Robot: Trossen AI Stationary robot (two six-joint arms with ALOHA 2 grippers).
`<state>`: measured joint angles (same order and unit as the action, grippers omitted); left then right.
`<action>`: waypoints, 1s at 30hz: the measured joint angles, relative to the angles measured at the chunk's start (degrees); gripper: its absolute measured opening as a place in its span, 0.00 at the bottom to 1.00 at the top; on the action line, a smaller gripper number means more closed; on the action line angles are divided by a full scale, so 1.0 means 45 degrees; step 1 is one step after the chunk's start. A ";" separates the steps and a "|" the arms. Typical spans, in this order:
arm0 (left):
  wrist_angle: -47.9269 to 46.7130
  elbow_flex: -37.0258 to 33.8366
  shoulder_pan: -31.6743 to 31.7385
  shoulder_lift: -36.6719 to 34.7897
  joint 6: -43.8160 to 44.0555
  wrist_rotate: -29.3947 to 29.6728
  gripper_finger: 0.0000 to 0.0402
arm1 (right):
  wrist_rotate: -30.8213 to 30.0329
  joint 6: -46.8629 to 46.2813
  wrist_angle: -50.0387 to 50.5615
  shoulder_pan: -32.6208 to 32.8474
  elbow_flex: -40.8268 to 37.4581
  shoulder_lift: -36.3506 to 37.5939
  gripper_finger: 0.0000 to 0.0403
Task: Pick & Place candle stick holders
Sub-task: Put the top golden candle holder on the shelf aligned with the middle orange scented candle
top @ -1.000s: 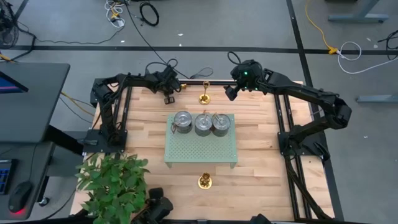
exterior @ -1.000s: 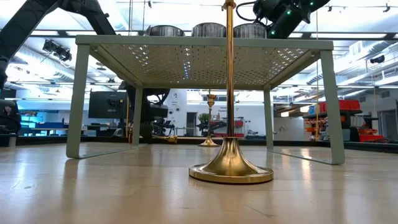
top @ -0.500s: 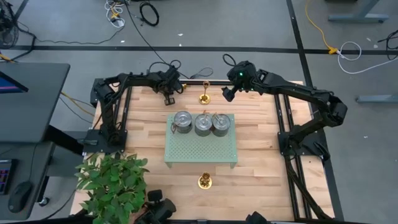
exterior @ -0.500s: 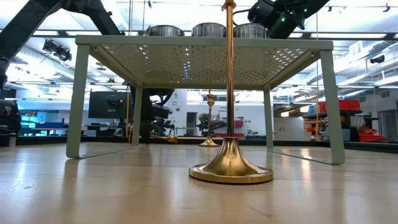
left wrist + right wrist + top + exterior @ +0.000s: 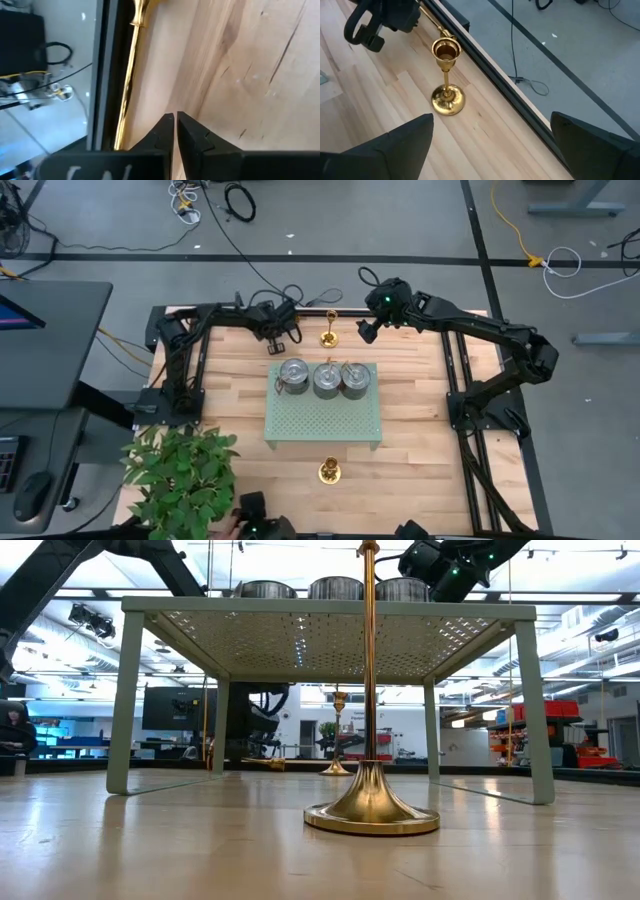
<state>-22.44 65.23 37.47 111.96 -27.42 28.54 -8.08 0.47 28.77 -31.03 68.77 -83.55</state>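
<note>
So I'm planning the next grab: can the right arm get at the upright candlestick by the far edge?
Probably yes: the right gripper is open just beside the upright candlestick, bare wood between them.

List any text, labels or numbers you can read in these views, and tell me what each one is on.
No text can be read for certain in any view.
Left wrist view: pale marks on the left gripper housing, cut off by the frame edge, unreadable.
Low view: signs and screens in the room behind the green rack, too small and blurred to read.
The standing candle stick holder, the tins and the wooden table show no lettering.
</note>
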 joint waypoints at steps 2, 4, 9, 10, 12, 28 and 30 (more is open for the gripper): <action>0.0239 0.0000 -0.0127 0.0000 -0.0073 0.0318 0.08 | 0.0000 -0.0013 0.0000 0.0001 0.0000 0.0000 0.99; 0.0377 0.0010 -0.0201 -0.0014 -0.0097 0.0763 0.08 | 0.0000 -0.0149 0.0000 0.0003 0.0000 0.0000 0.99; -0.0261 0.0019 -0.0212 -0.0109 -0.0283 0.1200 0.07 | 0.0001 -0.0305 0.0025 0.0001 0.0000 0.0000 0.99; -0.0397 0.0019 -0.0207 -0.0156 -0.0307 0.1298 0.07 | 0.0002 -0.0293 0.0027 0.0002 0.0000 0.0000 0.99; -0.0312 0.0029 -0.0211 -0.0180 -0.0601 0.1463 0.06 | 0.0000 -0.0223 0.0024 0.0004 0.0000 0.0000 0.99; 0.0269 0.0049 -0.0534 -0.0481 -0.1390 0.1248 0.06 | 0.0024 -0.0340 0.0180 0.0001 0.0000 0.0000 0.99; 0.0345 0.0049 -0.0527 -0.0481 -0.1383 0.1170 0.11 | 0.0022 -0.0340 0.0185 0.0005 0.0000 0.0000 0.99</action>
<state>-20.89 65.45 35.09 109.80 -33.65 33.80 -7.98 -1.06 29.61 -31.00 68.77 -83.55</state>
